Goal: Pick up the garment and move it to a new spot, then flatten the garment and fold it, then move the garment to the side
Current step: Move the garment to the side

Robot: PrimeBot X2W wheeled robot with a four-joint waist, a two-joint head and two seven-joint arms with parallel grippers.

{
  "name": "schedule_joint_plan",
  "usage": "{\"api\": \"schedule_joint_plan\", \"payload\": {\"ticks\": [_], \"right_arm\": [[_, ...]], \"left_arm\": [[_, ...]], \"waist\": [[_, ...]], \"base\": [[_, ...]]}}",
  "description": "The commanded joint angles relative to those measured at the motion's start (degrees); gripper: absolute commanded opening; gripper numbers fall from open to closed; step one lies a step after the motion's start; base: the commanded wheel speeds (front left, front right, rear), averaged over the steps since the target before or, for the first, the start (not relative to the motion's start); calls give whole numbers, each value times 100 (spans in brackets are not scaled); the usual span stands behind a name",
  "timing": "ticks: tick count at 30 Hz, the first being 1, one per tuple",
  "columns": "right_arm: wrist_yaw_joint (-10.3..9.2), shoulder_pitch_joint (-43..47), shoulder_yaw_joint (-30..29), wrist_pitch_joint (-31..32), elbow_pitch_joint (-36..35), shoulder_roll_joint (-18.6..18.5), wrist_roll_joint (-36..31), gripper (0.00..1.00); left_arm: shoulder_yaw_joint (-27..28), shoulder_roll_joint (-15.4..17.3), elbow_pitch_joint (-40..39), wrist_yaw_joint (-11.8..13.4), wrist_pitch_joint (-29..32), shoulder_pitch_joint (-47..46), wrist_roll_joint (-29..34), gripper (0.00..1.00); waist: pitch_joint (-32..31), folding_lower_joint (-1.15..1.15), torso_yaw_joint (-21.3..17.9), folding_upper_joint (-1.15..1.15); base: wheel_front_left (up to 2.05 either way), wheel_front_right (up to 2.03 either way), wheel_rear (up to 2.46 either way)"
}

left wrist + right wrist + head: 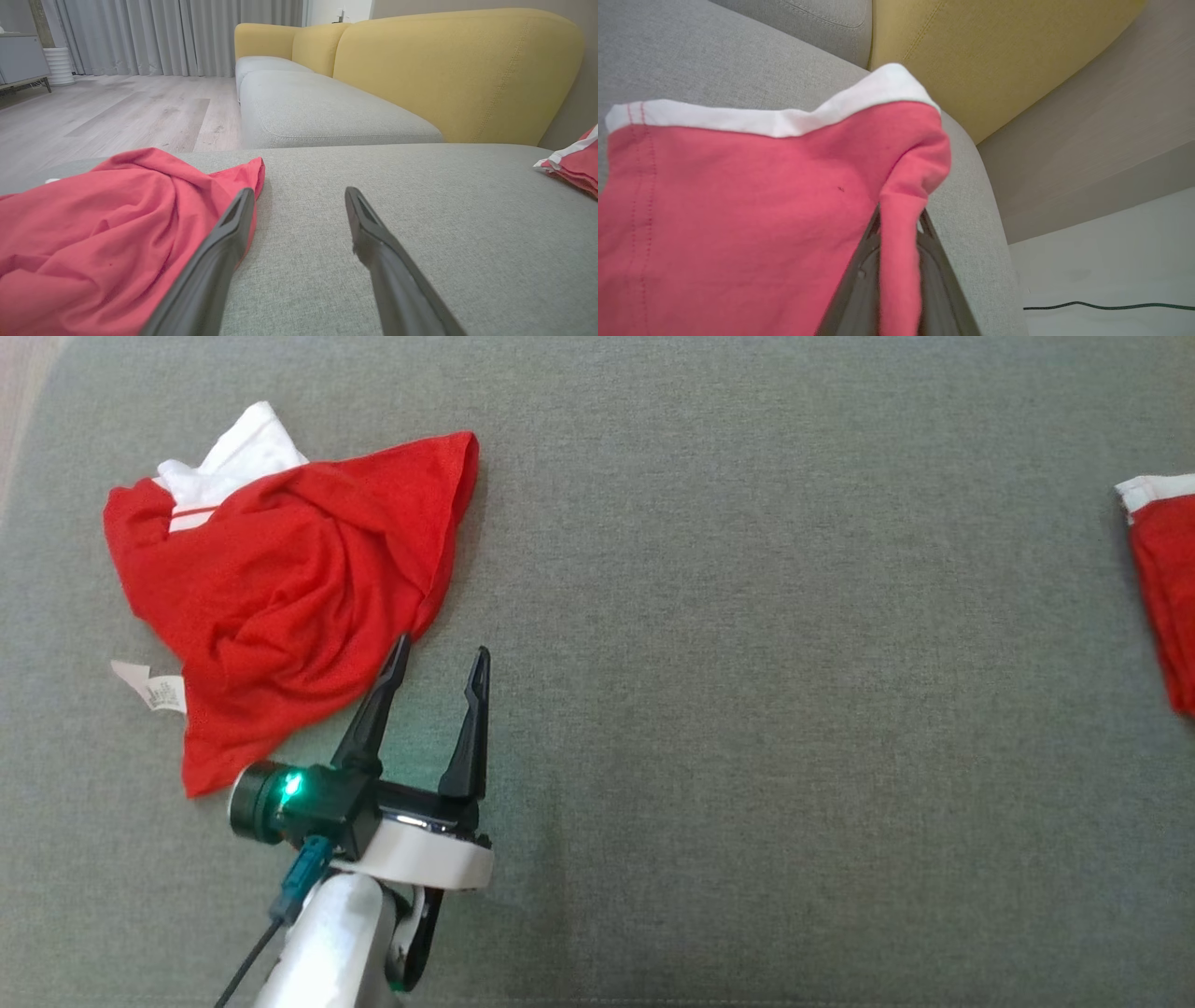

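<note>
A red garment with a white band (738, 210) lies at the right end of the grey cushion (747, 616). It also shows at the right edge of the head view (1167, 588) and in the left wrist view (574, 163). My right gripper (901, 215) is shut on a fold of its red cloth, just below the white band. A second red garment with a white part (280, 579) lies crumpled at the left (93, 224). My left gripper (442, 647) stands open beside its right edge, one fingertip touching the cloth, nothing between the fingers (299, 192).
A white care label (154, 689) sticks out from the crumpled garment's left side. A yellow backrest (444, 70) rises behind the cushion. Wooden floor (117, 112) lies beyond the left end. A dark cable (1111, 305) runs over the pale floor past the right end.
</note>
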Motion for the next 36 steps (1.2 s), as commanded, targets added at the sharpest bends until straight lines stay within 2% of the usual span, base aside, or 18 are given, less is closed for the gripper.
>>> {"api": "schedule_joint_plan", "payload": {"ticks": [1,11,12,13,14,20,25,31,36], "right_arm": [[20,-91,22,-82,-120,-242,-40,0],[20,-190,-327,-130,49,-164,-236,0],[20,-190,-358,-127,64,-118,-234,35],[20,-191,-384,-153,56,-76,-240,88],[20,-195,-419,-143,68,-25,-229,100],[20,-258,-452,-501,-140,532,-147,100],[20,-217,-272,-1010,-552,1382,210,100],[20,406,211,-1278,-1713,2554,1074,100],[20,1502,741,-1312,-2950,2951,1833,100]], "left_arm": [[189,10,-150,-11,-29,-203,-15,100],[223,10,-116,-8,-29,-241,3,100],[224,10,-110,-6,-29,-239,1,100],[227,10,-104,-3,-29,-233,-3,100],[229,10,-99,2,-29,-223,-9,100],[285,10,-86,35,-29,-62,-51,100],[405,29,-168,33,-29,145,21,100],[552,55,-249,-14,-29,412,49,100],[657,63,-255,-22,-29,653,78,100]], "waist": [[1,0,5,0],[4,0,13,0],[-9,0,9,0],[-27,0,0,0],[-55,0,-10,0],[-521,0,-181,0],[-1029,0,-383,0],[-1476,0,-520,0],[-1705,0,-560,0]], "base": [[0,0,0],[0,0,0],[0,0,0],[0,0,0],[0,0,0],[0,0,0],[0,0,0],[0,0,0],[0,0,0]]}}
